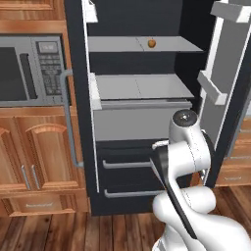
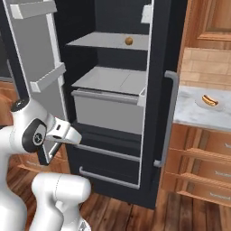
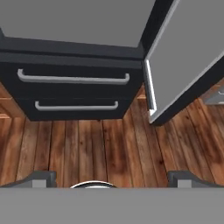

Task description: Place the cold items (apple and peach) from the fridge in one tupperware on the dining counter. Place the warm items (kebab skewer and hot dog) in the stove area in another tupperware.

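The black fridge (image 1: 78, 98) stands open, its right door (image 1: 223, 73) swung wide. On its upper shelf lies one small round orange-brown fruit (image 1: 152, 43) (image 2: 129, 41); I cannot tell whether it is the apple or the peach. A hot dog (image 2: 210, 100) rests on a small plate on the pale countertop right of the fridge. My gripper (image 3: 113, 179) hangs low in front of the fridge's bottom drawers (image 3: 74, 78), pointing down at the wood floor, open and holding nothing. The kebab skewer, tupperwares, stove and dining counter are out of view.
A silver-black microwave (image 1: 29, 68) is built into the wooden cabinets left of the fridge. Wooden drawers (image 2: 203, 158) sit under the countertop on the right. The open door's edge (image 3: 151, 92) hangs close to my hand's right. A pale grey drawer sits in the fridge's middle.
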